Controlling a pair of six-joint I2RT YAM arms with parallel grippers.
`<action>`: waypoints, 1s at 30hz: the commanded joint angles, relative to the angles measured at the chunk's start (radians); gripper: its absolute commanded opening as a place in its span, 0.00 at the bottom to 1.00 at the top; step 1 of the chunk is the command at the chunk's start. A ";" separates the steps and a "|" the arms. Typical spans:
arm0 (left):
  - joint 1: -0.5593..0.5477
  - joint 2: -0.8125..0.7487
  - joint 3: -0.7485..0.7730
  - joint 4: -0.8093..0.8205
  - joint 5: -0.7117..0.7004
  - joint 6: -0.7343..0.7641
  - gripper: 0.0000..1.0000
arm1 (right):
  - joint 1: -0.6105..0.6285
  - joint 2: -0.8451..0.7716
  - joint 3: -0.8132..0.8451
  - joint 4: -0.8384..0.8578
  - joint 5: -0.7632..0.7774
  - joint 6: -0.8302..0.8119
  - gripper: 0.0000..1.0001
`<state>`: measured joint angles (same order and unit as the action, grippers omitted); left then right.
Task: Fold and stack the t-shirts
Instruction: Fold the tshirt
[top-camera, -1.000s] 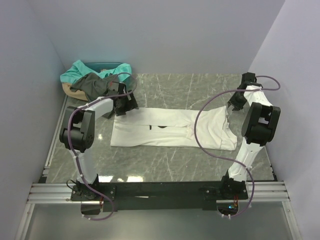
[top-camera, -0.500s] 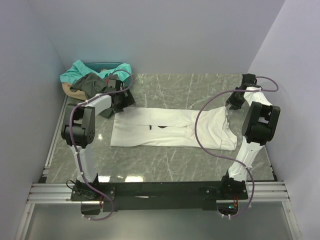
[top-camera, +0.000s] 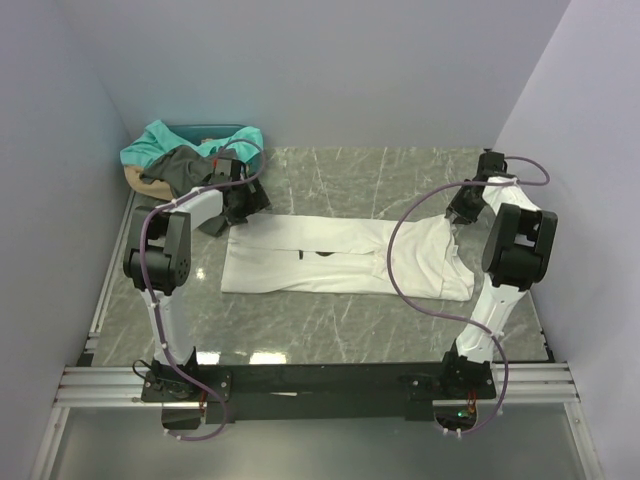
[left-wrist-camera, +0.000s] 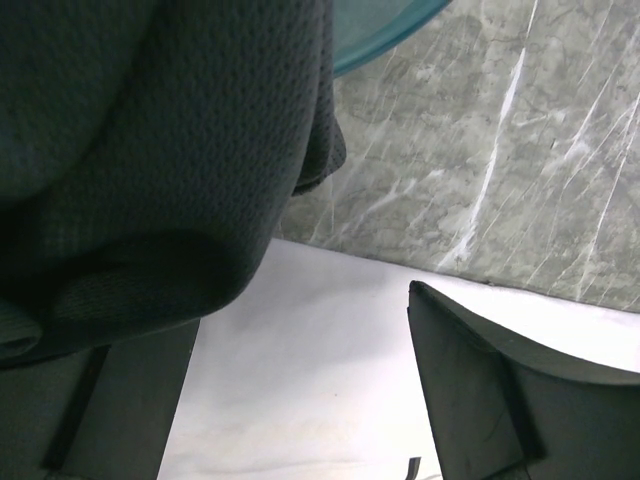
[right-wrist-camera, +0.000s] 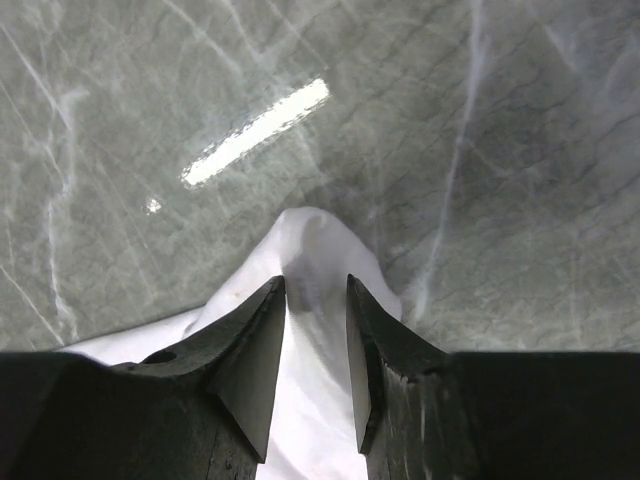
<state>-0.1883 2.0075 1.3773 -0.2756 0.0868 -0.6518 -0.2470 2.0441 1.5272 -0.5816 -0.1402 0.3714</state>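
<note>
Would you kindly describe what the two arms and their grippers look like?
The left arm and right arm have white links, bulky black joints and a looping purple cable each. The left gripper and right gripper have dark, wedge-shaped fingers.

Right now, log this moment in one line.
white t-shirt: spread flat | left pincer: open, at its far-left corner | right pincer: part open around its far-right corner | dark grey t-shirt, teal t-shirt: heaped far left

The left black two-finger gripper (left-wrist-camera: 300, 400) is hanging with jaws spread wide, its white arm bending towards the far left, while the right black two-finger gripper (right-wrist-camera: 315, 350) is pointing downward at far right, part open around a fold of the large white cloth t-shirt (right-wrist-camera: 318, 240).
</note>
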 joint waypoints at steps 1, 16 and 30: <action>0.007 0.025 0.026 0.003 0.007 -0.011 0.90 | 0.020 -0.047 0.027 0.011 0.007 -0.019 0.38; 0.010 0.045 0.008 0.013 0.028 -0.008 0.90 | 0.034 0.024 0.074 -0.084 0.114 -0.028 0.24; 0.020 0.050 -0.029 0.027 0.024 -0.019 0.90 | 0.031 0.100 0.091 -0.067 0.027 -0.025 0.27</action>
<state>-0.1761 2.0201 1.3785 -0.2428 0.1093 -0.6701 -0.2184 2.1246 1.5890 -0.6418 -0.1009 0.3500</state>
